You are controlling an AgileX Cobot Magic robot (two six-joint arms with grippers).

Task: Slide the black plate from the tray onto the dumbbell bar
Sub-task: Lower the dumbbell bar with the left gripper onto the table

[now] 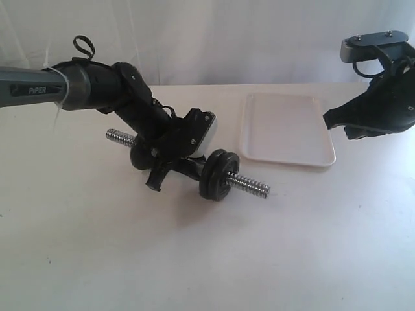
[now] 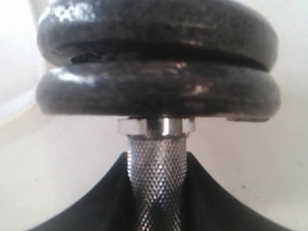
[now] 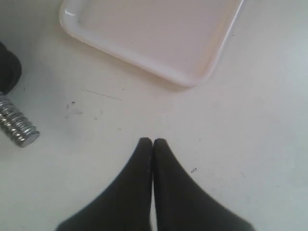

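The white table (image 1: 97, 259) carries everything I see from the exterior view. The left arm (image 1: 84, 84) reaches in across it from the left. The tray (image 1: 285, 129) lies right of centre, its floor plain white from rim to rim; my right wrist view shows one rounded corner of it (image 3: 159, 38) in the same state. The right gripper (image 1: 337, 128) hangs just beyond the tray's right edge, above the table, and its fingers (image 3: 178, 192) are pressed together tip to tip, the gripper (image 3: 152, 142) holding nothing. The dumbbell bar (image 1: 249, 184) lies aslant left of the tray, one threaded end toward the tray and the other (image 1: 120, 137) showing past the left arm. The left gripper (image 1: 165, 170) is clamped on the bar's knurled middle (image 2: 156, 163), with a dark finger (image 2: 96, 202) on each side of it. The black plate (image 1: 224, 173) is on the bar, not in the tray: it is the outer disc of a touching pair nearest the tray-side threads, the farther one in my left wrist view (image 2: 159, 29). The second plate (image 2: 159, 91) sits against a silver collar (image 2: 156, 126). A third plate (image 1: 139, 155) sits on the bar beyond the left gripper, partly hidden.
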